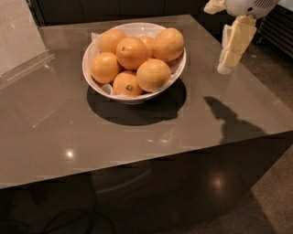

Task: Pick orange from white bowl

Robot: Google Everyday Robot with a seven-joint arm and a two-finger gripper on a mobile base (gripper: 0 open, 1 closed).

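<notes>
The gripper [229, 58] hangs clear above the table [206, 132], holding nothing; it stands wide open. Its shadow [229, 119] falls on the tabletop below it. To its left, apart from it, the orange [168, 44] lies in the white bowl [88, 73] on the side nearest the gripper, touching other oranges [131, 53].

Place: an indoor room with an office or test-space feel; which of the two, I can't tell.
Table: broad glossy grey-brown top [137, 141], ceiling lamps glinting off it.
Behind: dark cabinet fronts [114, 8].
Left: clear stand-up sign holder [20, 41].
Floor: speckled, hard [274, 201].
Set out: white bowl [132, 97] heaped with oranges [153, 75].
Machine: cream robot gripper [226, 61] hanging over the table's far right corner.
</notes>
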